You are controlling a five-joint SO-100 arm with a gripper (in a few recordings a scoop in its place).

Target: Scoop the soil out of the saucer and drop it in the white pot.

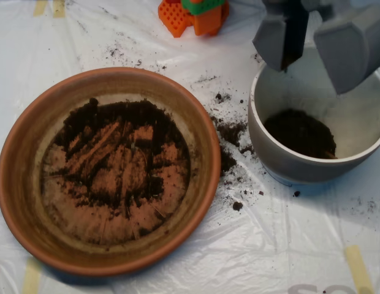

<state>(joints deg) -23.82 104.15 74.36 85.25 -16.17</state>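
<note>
Overhead view. The soil (119,156) lies mostly in the saucer (18,184), well to the lower left of the end effector (319,46). It is dark brown-black and crumbly, thickest along the upper part of the saucer floor and thinned elsewhere into streaks, with bare orange-brown floor showing between them. A pale whitish band runs round the inside of the saucer below its raised rim. A second dark heap of soil sits at the bottom of the white pot (260,131), directly beneath the end effector. The pot has a thick smooth rim, off-white inside and greyish outside. It stands apart from the saucer, with spilled clumps and crumbs on the bench (178,269) between them.

The end effector hangs over the upper rim of the white pot. Its two grey shell halves stand parted, released, with a dark gap between them and nothing seen held.

The bench is covered in wrinkled translucent plastic sheeting, with strips of pale tape at its edges. An orange and green block object (193,13) sits to the upper left of the end effector, at the frame's top edge.
</note>
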